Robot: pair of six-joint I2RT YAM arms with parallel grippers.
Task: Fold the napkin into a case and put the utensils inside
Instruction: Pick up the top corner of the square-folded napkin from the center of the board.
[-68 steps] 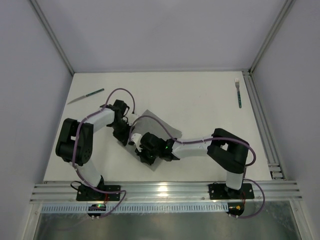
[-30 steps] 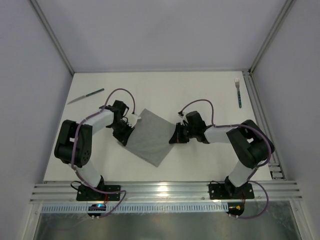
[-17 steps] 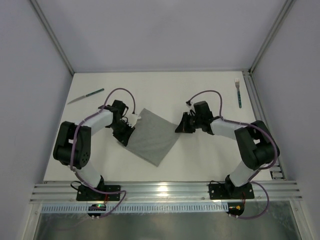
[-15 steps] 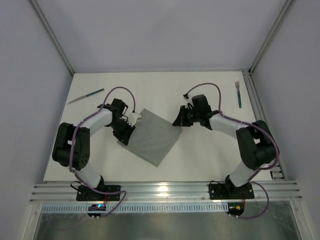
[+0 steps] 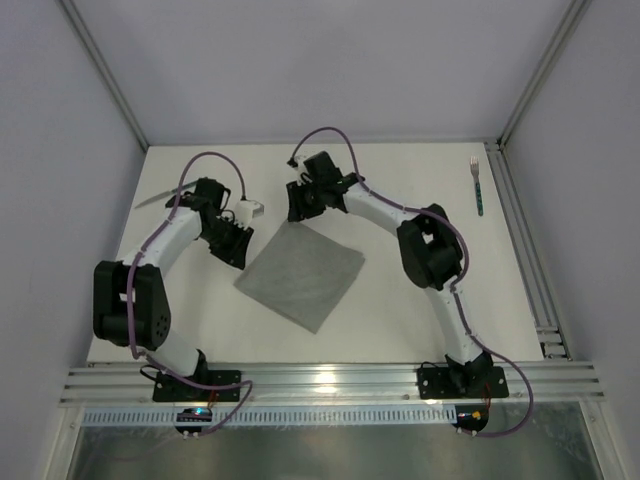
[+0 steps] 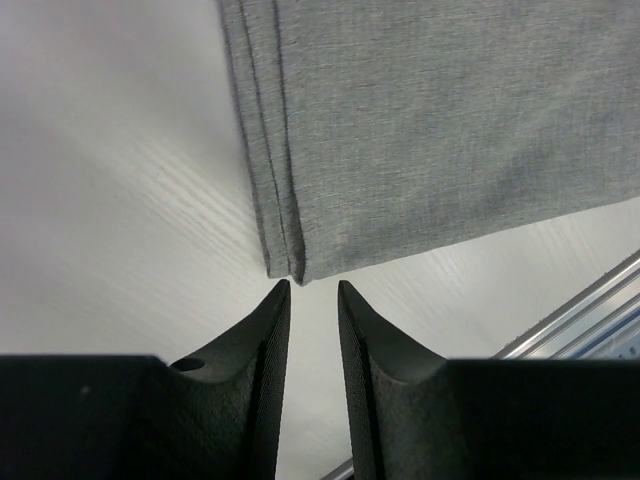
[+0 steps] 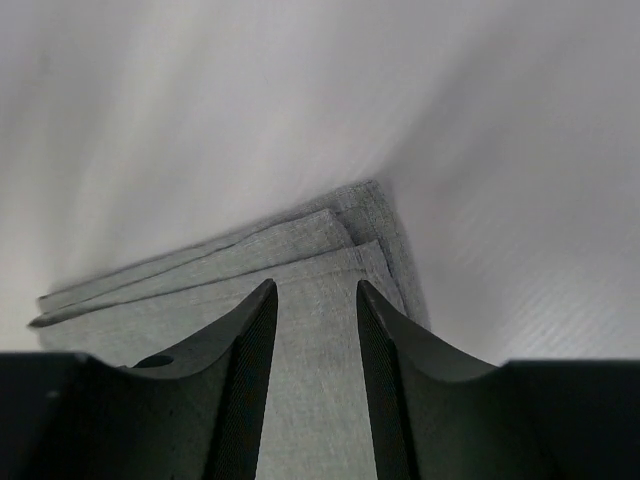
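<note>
The left pincer (image 6: 312, 290) is hovering low over the white bench (image 5: 390, 330), its two black fingers standing only a narrow slit apart and gripping nothing. The near corner of the plain grey folded fabric napkin (image 6: 450, 120) is lying just beyond its tips, not between them. The right pincer (image 7: 315, 292) is standing wider, its fingers parted above the napkin's far corner. The cloth is showing through the gap and appears to be lying flat rather than pinched.

Seen from above, the napkin is lying as a tilted square in the middle of the bench, with the two pincers along its upper-left side. A slim, teal-handled, silver-tined fork (image 5: 477, 188) is lying well apart at the far right edge, and a slim silver-bladed knife (image 5: 150, 201) is lying at the far left.

Several stacked layers are fanning out unevenly at both corners. A pincer closing there is likely to be catching only some of them, so the fold could be slipping open or coming out crooked. The left pincer's slit also looks too tight for the stacked corner and may be pushing the cloth along instead of taking it.

The left arm (image 5: 165, 235) is covering the knife's handle. Both wrist views are cutting off most of the napkin, and whether the right fingertips are touching the fabric is hard to make out
</note>
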